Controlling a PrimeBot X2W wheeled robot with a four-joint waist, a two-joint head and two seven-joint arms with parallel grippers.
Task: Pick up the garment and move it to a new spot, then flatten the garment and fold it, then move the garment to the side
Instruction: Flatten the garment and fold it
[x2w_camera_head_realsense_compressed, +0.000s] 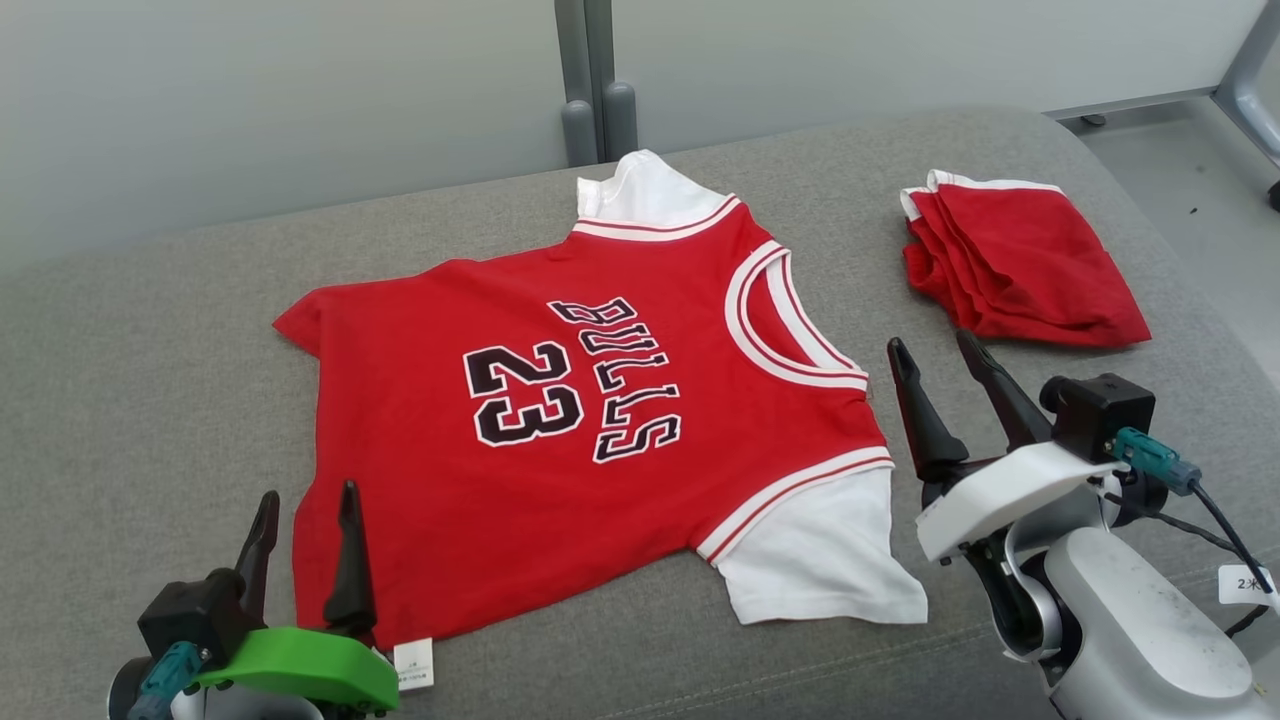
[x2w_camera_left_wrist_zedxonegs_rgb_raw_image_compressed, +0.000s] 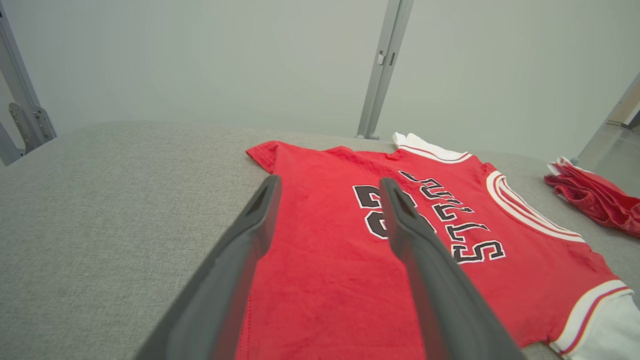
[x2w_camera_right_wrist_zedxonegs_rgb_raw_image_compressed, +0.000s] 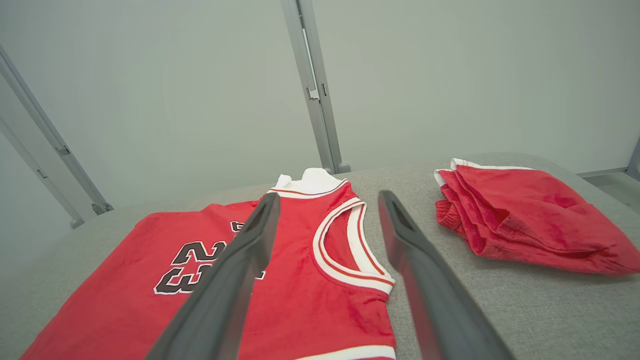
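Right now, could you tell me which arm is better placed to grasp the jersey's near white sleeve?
Right: the right claw, open, hovers beside that sleeve, while the left claw sits at the hem.

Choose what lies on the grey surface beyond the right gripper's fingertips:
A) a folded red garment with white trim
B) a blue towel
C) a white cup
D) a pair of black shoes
A: the folded red garment with white trim lies on the grey surface, past the open right gripper.
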